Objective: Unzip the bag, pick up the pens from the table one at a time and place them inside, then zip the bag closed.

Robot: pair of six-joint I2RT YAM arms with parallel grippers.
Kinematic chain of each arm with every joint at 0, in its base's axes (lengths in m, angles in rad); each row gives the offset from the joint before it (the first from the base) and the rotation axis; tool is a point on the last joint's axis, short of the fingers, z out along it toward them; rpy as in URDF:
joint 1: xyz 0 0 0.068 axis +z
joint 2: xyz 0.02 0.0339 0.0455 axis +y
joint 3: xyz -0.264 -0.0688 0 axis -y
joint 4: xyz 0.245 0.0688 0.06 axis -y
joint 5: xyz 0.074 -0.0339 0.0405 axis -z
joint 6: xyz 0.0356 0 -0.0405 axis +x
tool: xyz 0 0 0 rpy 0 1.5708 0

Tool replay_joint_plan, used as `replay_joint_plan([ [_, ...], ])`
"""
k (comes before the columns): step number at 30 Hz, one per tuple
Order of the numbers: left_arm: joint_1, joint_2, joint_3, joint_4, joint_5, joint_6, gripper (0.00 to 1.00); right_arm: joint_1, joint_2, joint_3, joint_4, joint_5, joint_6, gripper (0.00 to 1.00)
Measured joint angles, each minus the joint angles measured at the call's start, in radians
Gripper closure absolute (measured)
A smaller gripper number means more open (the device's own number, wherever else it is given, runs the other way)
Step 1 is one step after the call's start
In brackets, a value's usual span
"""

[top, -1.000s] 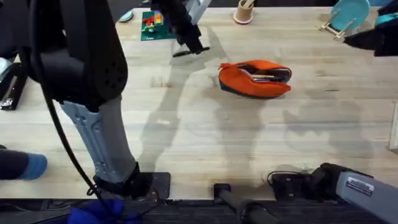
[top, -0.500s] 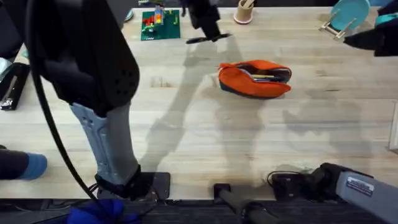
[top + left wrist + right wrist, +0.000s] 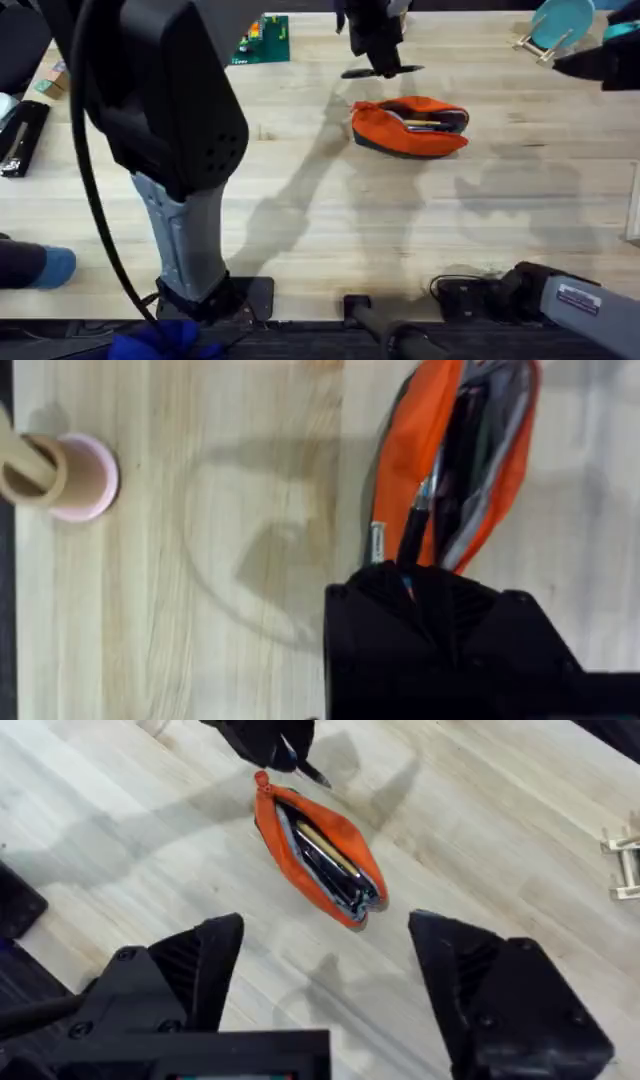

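Orange fabric pencil pouch point(image 3: 410, 126), unzipped, lies far-centre on light plank table point(image 3: 330, 230), yellow pen point(image 3: 425, 124) inside. Left gripper point(image 3: 378, 62) clamps slim black pen point(image 3: 383, 71) just beside pouch; I'd align w/ slot, lower tip-first. Right gripper point(image 3: 325, 985) gapes, empty.

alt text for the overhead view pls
The left gripper holds a black pen just beyond the open orange bag, which lies on the wooden table with a yellow pen inside.
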Motion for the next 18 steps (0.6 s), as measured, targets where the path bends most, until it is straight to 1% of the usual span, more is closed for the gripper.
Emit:
replay_joint_plan([
  [8, -0.041, 0.0, 0.0, 0.004, 0.072, 0.0, 0.961, 0.0, 0.0, 0.0, 0.0, 0.0, 0.0, 0.004],
  [18, -0.123, 0.0, 0.0, 0.042, 0.107, 0.0, 0.96, 0.0, 0.0, 0.0, 0.0, 0.0, 0.0, 0.004],
])
